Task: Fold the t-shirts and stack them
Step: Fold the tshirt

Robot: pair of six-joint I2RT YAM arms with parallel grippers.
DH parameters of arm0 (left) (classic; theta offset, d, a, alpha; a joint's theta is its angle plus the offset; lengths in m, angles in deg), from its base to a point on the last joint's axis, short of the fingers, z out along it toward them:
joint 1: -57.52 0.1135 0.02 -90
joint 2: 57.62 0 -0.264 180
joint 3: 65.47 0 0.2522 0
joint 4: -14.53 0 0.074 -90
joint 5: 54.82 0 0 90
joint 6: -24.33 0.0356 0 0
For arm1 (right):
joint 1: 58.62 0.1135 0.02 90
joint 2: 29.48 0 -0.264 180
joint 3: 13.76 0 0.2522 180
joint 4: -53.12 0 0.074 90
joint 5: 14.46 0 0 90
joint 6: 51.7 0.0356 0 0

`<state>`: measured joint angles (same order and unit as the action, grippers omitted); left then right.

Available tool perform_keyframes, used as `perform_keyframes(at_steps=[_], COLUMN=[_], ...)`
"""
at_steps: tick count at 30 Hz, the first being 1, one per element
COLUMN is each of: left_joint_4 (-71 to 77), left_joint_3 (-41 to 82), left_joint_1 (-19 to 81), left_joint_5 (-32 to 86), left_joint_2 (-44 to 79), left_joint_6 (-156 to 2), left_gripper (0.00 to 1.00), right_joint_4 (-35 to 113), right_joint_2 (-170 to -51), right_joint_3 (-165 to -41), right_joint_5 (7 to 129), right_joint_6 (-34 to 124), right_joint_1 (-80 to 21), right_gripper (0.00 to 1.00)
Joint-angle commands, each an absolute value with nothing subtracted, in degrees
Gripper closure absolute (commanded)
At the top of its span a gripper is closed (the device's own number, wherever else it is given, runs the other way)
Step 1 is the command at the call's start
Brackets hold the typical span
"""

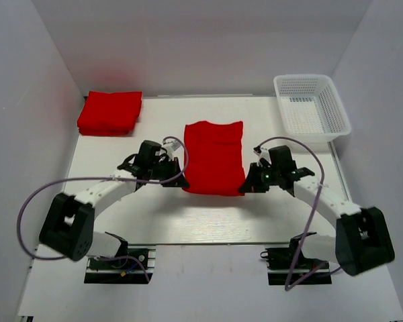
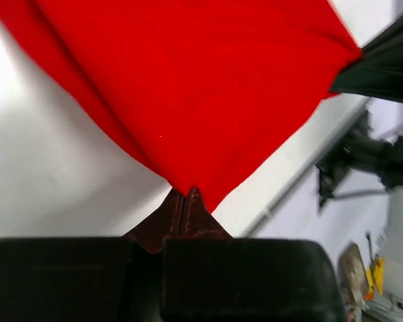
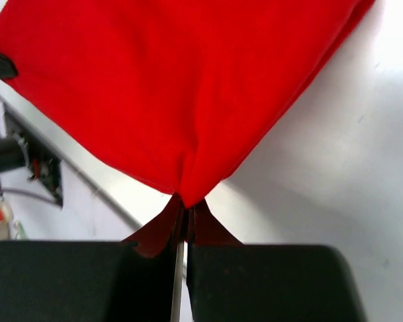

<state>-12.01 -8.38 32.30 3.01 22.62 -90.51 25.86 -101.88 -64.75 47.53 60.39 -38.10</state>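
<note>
Left end effector point(image 2: 185, 196): we see it clenched on a corner of the t-shirt point(image 1: 213, 155).
Right end effector point(image 3: 187, 203): likewise grasping that t-shirt.

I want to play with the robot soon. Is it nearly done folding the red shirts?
Partly. A folded red pile lies at the far left. The left gripper and right gripper each pinch a near corner of the middle shirt. It is not yet fully folded or stacked.
</note>
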Motion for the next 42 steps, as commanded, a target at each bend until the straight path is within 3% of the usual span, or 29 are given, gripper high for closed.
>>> perform_keyframes(at_steps=[1, 8, 16, 26, 42], left_joint_4=[-19.5, -25.5, -22.5, -27.1, -20.9], left_joint_3=[-8.9, -2.6, 5.1, 15.3, 27.1], left_joint_1=[31.7, 31.1, 32.5, 33.1, 36.9], left_joint_5=[0.1, 0.6, 8.5, 29.8, 27.5], left_joint_2=[13.9, 9.2, 15.4, 23.7, 40.9], left_joint_6=[-93.1, -92.5, -96.7, -100.0, -97.4], left_gripper=[0.97, 0.93, 0.98, 1.00, 1.00], right_joint_4=[13.1, 5.2, 10.4, 11.8, 15.0], right_joint_2=[-96.4, -91.9, -103.5, -118.4, -130.8], right_joint_3=[-66.1, -75.3, -83.5, -98.5, -105.3], right_joint_5=[46.9, 46.0, 42.7, 40.0, 34.8], right_joint_6=[59.7, 57.5, 56.9, 54.6, 56.1], right_joint_1=[-37.5, -37.3, -37.9, -40.1, -44.3], right_gripper=[1.00, 1.00, 1.00, 1.00, 1.00])
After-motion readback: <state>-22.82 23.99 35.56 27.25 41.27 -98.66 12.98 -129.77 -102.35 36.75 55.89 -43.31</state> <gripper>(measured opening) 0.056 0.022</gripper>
